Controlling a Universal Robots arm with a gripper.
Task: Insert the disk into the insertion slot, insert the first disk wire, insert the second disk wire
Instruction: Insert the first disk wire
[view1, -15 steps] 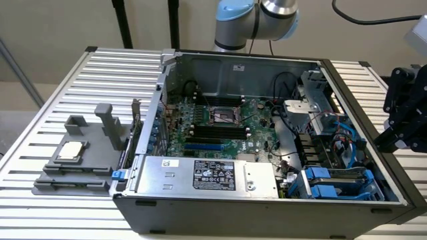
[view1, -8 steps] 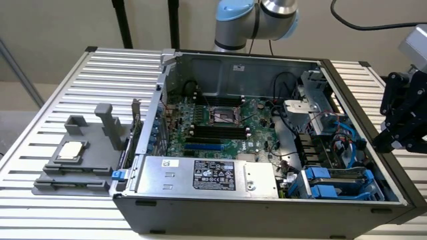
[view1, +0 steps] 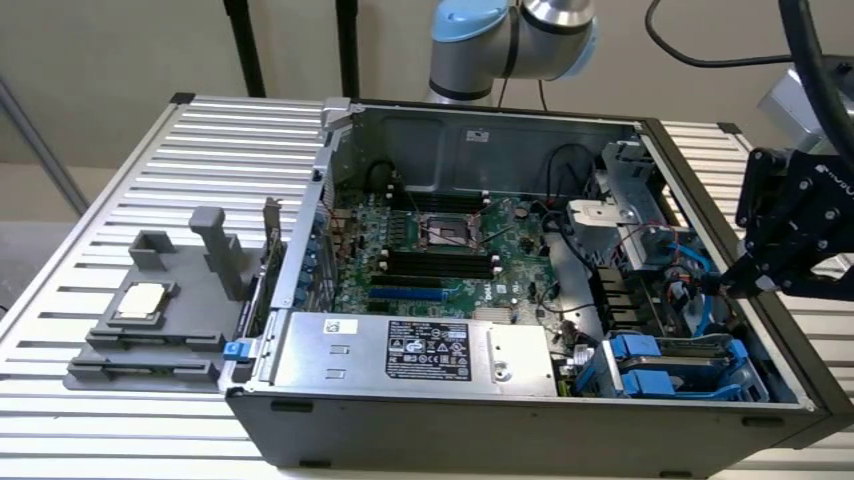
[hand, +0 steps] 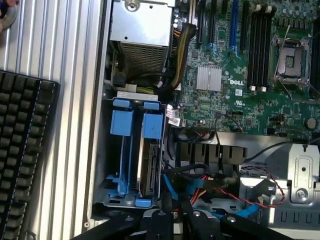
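The disk (hand: 148, 167) stands on edge inside the insertion slot (hand: 107, 150), with blue carrier tabs (hand: 152, 125) at its end. The exterior view shows this drive bay (view1: 681, 365) at the case's near corner on the right. My gripper (hand: 175, 210) hangs just beside the bay over a bundle of cables. Its fingers (hand: 164, 212) stand close together, and a blue disk wire (hand: 168, 185) runs down between them. Seen from the exterior, the black gripper (view1: 731, 287) dips over the case's right wall, above blue cables (view1: 694, 300).
Power supply box (view1: 414, 350) lies along the case's near side, with the motherboard (view1: 441, 250) behind it. Red and black wires (hand: 260, 185) cross by a metal bracket (hand: 300, 180). A grey fixture (view1: 147, 310) sits on the slatted table at the exterior view's left. A black keyboard (hand: 22, 150) lies outside the case.
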